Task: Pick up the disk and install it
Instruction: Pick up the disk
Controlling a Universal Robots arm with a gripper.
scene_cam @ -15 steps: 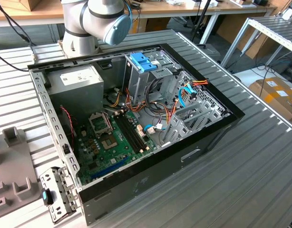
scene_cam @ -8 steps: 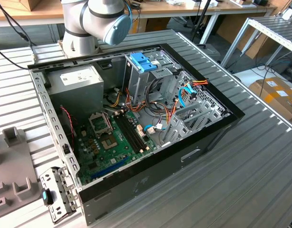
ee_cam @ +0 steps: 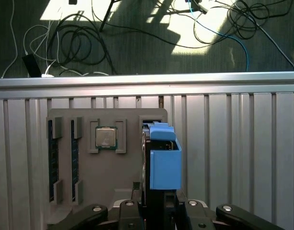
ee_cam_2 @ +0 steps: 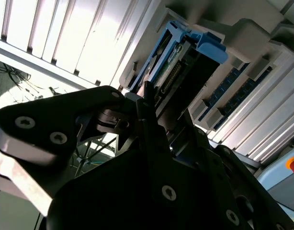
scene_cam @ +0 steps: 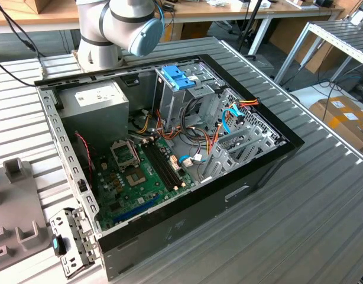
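Seemingly astride the upright disk [ee_cam: 164,165], the end effector [ee_cam: 159,200] may grip it, I cannot tell; rigid, weighty, shock-sensitive, best clamped across its flat metal faces.

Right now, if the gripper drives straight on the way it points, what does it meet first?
The disk, standing on edge in the grey holder, directly ahead of the gripper in the first wrist view. The gap between them is hard to judge.

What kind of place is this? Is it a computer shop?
Probably a robot lab or workshop: a robot arm stands by an open computer case on a metal table, with wooden workbenches behind.
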